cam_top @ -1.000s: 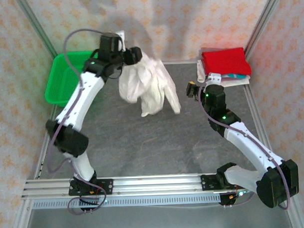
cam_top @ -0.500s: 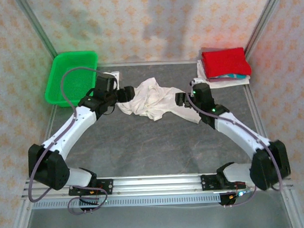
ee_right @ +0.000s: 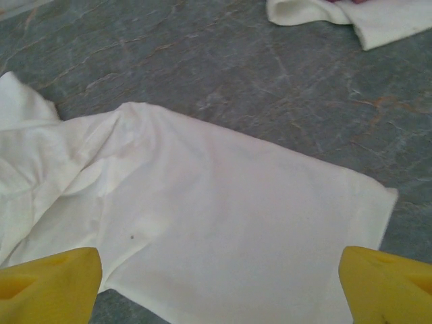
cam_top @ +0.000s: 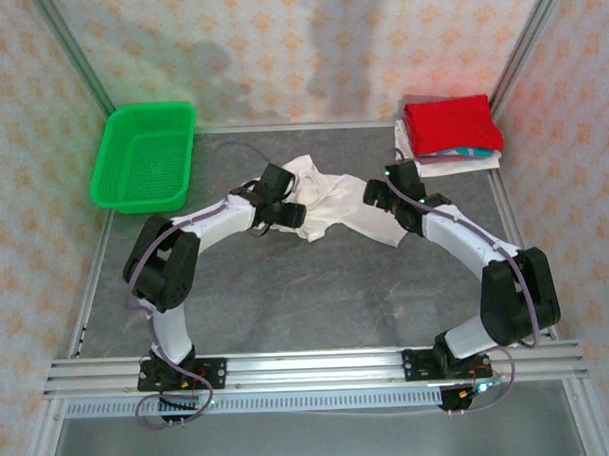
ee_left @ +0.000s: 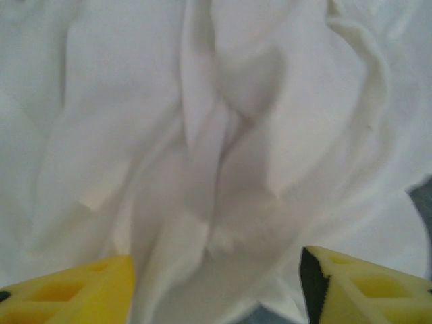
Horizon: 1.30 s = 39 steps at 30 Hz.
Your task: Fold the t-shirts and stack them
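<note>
Both claws have their yellow fingers apart and pinch nothing. The left claw (cam_top: 290, 212) sits low on the crumpled cream-white t-shirt (cam_top: 329, 199), and soft folds bunch up right under it and in front of it. The right claw (cam_top: 375, 193) hangs over the other end of the same shirt, where one flat sleeve (ee_right: 256, 229) lies on the gray table (cam_top: 287, 289) just ahead of its fingers. The job now looks like pulling the shirt out flat so it can be folded. To do that well, each claw should pinch a real edge, not a big handful of folds. The right claw could take the sleeve's far edge. The left claw needs to find a hem in the messy part first. Then both should pull away from each other slowly and stay low, so the cloth lands smooth. The folded stack sits near the right claw, a little past it, with the red t-shirt (cam_top: 451, 125) on top and white and teal-edged shirts (cam_top: 467, 159) below. The green mesh basket (cam_top: 142, 159) is well off on the left claw's far side, and nothing lies in it.
</note>
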{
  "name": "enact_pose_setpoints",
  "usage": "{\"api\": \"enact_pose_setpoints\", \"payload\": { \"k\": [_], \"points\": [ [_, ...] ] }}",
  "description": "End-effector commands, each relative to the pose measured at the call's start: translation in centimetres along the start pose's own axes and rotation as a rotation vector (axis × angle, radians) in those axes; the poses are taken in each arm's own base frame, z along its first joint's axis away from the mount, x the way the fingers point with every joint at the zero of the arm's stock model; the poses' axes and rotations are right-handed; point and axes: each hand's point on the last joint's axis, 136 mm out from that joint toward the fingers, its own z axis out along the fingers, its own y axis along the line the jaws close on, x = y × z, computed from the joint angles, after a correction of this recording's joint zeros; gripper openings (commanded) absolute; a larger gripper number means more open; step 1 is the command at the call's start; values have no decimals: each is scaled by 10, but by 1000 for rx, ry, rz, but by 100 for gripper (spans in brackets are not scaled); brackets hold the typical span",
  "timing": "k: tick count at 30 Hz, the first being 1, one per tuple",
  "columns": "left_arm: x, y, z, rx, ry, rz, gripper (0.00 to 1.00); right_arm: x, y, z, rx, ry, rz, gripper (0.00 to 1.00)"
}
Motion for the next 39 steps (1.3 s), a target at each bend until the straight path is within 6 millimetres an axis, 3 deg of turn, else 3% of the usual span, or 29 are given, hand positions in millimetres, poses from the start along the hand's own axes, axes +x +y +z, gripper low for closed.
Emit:
{"api": "enact_pose_setpoints", "payload": {
  "k": [1,3,8,11,12,16,22,25,26,27,28,30,36,39],
  "points": [
    [-14,19,16,-124,-6,64,52,3,-19,-5,26,-12,74,91],
    [-16,23,22,-149,1,75,44,12,-31,-1,50,7,98,92],
    [-22,37,17,-172,-31,23,13,32,-59,17,101,62,182,92],
    [-31,43,-4,-165,-78,-34,5,43,-70,29,131,106,205,91],
    [-39,42,-21,-153,-116,-46,5,46,-70,33,129,123,204,90],
    [-51,43,-63,-138,-191,-84,0,53,-60,48,82,163,194,78],
    [-56,46,-98,-110,-256,-132,0,56,-37,66,-23,215,192,50],
    [-57,47,-107,-87,-278,-142,0,57,-27,67,-59,240,188,49],
    [-58,47,-107,-88,-275,-140,5,57,-24,66,-70,241,185,49],
    [-57,47,-107,-92,-266,-138,20,56,-21,65,-82,238,180,50],
    [-55,48,-105,-95,-254,-137,28,56,-18,64,-90,238,178,50],
    [-51,48,-100,-97,-235,-142,37,57,-11,61,-115,253,176,50],
    [-33,52,-77,-102,-182,-150,35,82,17,60,-179,325,124,57],
    [-25,50,-68,-87,-155,-138,45,89,20,64,-175,331,127,58]
  ]
}}
